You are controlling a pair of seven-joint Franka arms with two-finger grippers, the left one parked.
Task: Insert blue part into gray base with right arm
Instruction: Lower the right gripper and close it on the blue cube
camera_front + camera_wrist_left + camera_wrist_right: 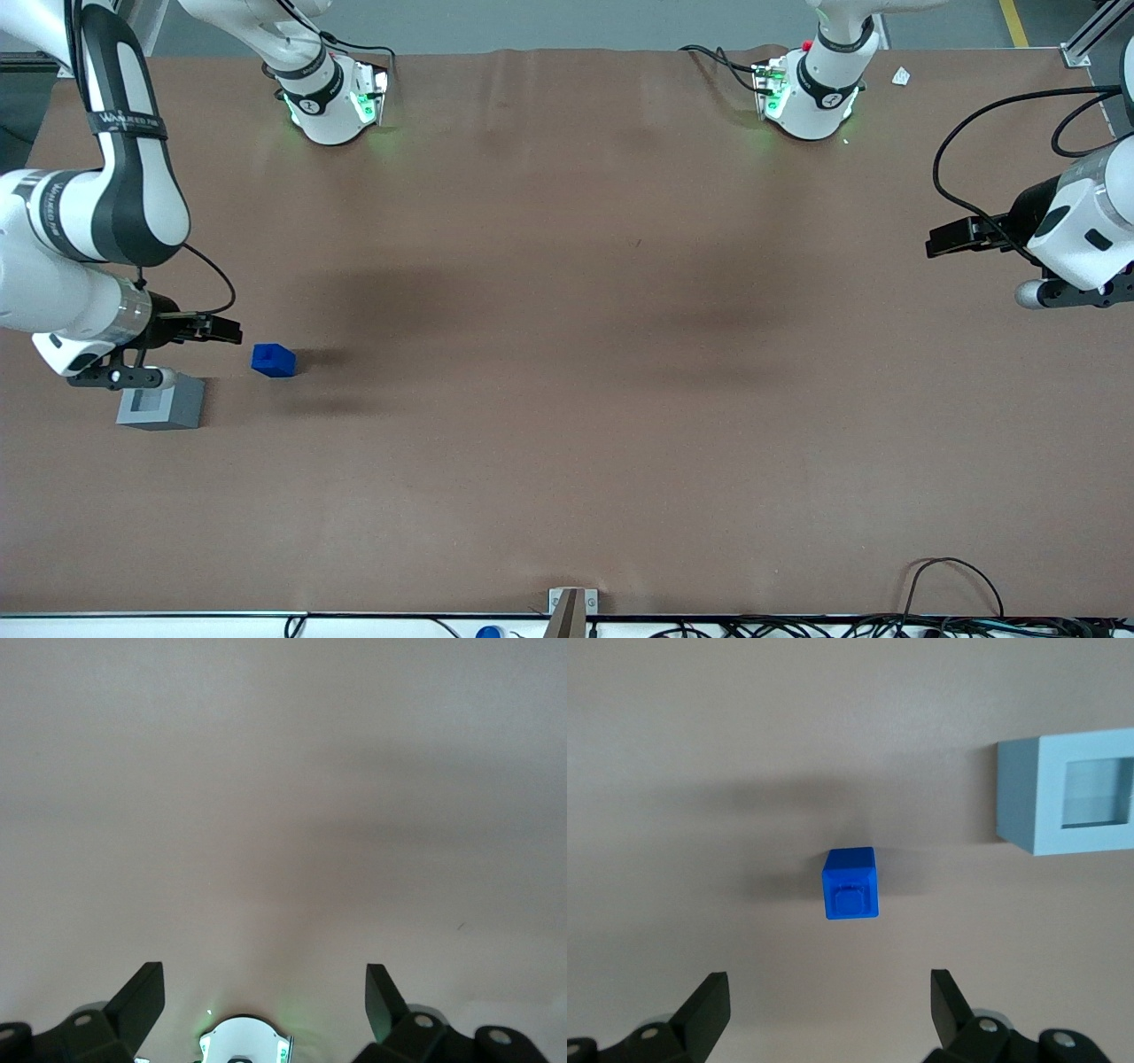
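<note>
Working surface: a brown table point(567, 425) spans the front view, bare cloth over most of it.
Right arm point(97, 221): white with black panels, reaching in at its own end of the table and ending well above the two task pieces.
Gray base point(161, 403): a matte cube resting on the table, its square socket facing up, partly under the arm's wrist in the front view; the wrist camera shows its light rim point(1067, 793) and an empty socket.
Gripper point(824, 1005): hanging above the table with its two black fingers spread wide and nothing between them, the blue part just ahead of the gap.
Blue part point(274, 360): lying free on the table beside the base, a little farther from the front camera, apart from it; the wrist camera shows it point(851, 883) with a raised square stub on one face.
Handling: probably light, rigid plastic with smooth, somewhat slippery faces.
Grasp: best pinched across two flat opposite sides of the wider body, leaving the stub free for the socket.
</note>
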